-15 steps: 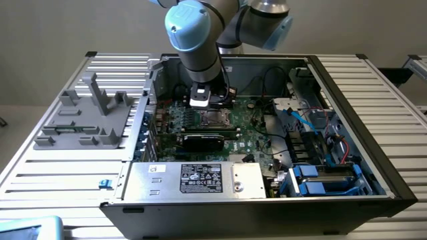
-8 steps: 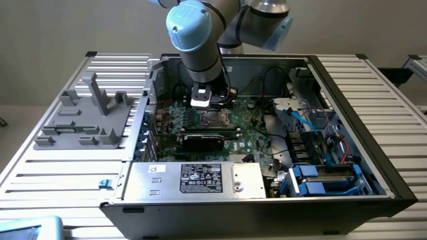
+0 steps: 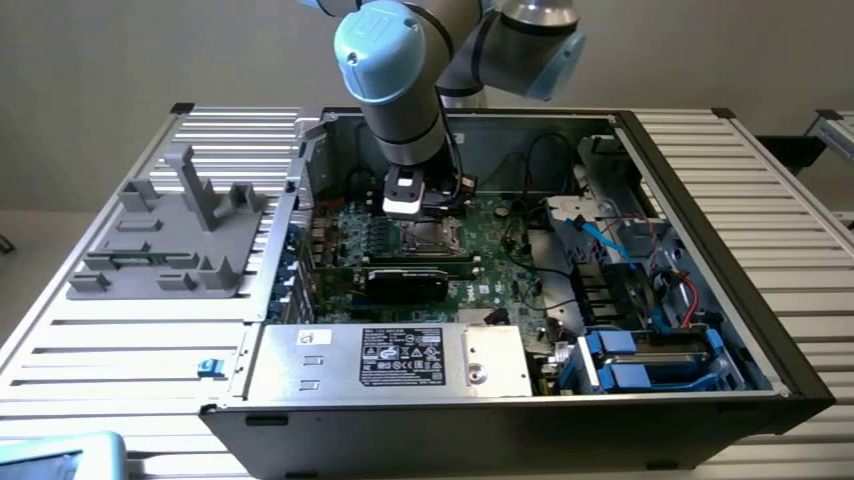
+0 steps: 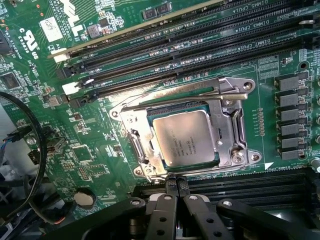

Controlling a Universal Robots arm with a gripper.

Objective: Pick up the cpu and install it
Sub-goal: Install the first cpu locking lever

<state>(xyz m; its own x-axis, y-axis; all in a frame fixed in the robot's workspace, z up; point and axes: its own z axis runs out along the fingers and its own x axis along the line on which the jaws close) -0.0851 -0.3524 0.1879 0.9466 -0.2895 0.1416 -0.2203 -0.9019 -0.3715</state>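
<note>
The small square cpu with a silver-beige metal top (image 4: 187, 137) lies flat inside the motherboard's metal-framed socket (image 4: 227, 127), seated rather than carried, while the black gripper (image 4: 175, 192) hovers just beside it, jaws together and holding nothing.

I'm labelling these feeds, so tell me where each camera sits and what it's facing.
Exterior view: outside and above the open computer case, looking down into it; the arm descends to the motherboard.
Wrist view: on the wrist, facing the motherboard close up; the hand shows, fingertips together beside the socket.
Shared: the cpu in its socket.
</note>
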